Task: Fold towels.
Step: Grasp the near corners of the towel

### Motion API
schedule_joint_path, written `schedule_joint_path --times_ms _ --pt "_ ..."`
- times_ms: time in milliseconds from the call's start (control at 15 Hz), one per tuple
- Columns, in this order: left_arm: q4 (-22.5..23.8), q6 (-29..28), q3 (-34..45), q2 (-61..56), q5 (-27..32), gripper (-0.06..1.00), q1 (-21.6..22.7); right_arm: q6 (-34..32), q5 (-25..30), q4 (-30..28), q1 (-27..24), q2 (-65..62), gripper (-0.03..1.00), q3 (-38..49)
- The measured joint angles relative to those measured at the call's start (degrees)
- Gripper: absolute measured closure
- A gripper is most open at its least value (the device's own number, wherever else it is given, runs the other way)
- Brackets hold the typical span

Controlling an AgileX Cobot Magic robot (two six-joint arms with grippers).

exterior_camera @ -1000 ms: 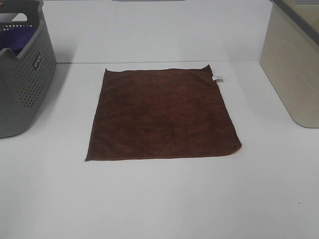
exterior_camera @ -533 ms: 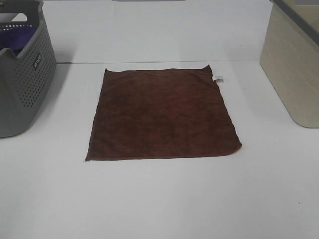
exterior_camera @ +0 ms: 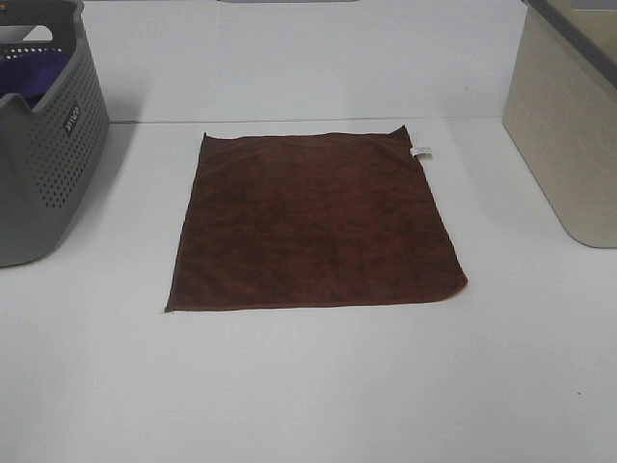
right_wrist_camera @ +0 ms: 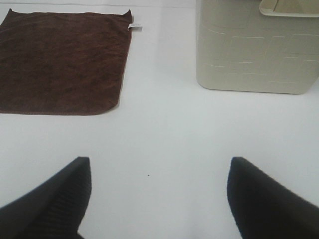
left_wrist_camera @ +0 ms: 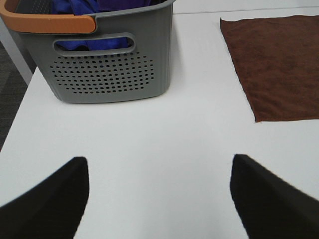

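Note:
A dark reddish-brown square towel (exterior_camera: 315, 223) lies flat and unfolded in the middle of the white table, its small white tag (exterior_camera: 422, 152) at the far right corner. It also shows in the left wrist view (left_wrist_camera: 279, 64) and in the right wrist view (right_wrist_camera: 62, 62). Neither arm appears in the exterior high view. My left gripper (left_wrist_camera: 158, 199) is open and empty over bare table, short of the towel's near left corner. My right gripper (right_wrist_camera: 158, 199) is open and empty over bare table, short of the towel's near right corner.
A grey perforated basket (exterior_camera: 43, 145) with an orange handle (left_wrist_camera: 50, 22) stands at the left and holds a purple cloth (left_wrist_camera: 94, 6). A beige bin (exterior_camera: 569, 135) stands at the right, also in the right wrist view (right_wrist_camera: 256, 47).

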State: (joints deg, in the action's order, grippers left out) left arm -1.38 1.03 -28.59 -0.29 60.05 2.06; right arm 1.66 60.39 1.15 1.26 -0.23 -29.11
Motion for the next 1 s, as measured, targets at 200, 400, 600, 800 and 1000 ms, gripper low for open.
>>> schedule_joint_path --times_ms 200,400,600,800,1000 --pt "0.0 0.0 0.0 0.0 0.0 0.22 0.0 0.0 0.0 0.0 0.0 0.0 0.23 0.0" --pt "0.0 0.0 0.0 0.0 0.0 0.22 0.0 0.0 0.0 0.0 0.0 0.0 0.23 0.0" --pt "0.0 0.0 0.0 0.0 0.0 0.22 0.0 0.0 0.0 0.0 0.0 0.0 0.23 0.0" --pt "0.0 0.0 0.0 0.0 0.0 0.22 0.0 0.0 0.0 0.0 0.0 0.0 0.23 0.0" --pt "0.0 0.0 0.0 0.0 0.0 0.22 0.0 0.0 0.0 0.0 0.0 0.0 0.23 0.0"
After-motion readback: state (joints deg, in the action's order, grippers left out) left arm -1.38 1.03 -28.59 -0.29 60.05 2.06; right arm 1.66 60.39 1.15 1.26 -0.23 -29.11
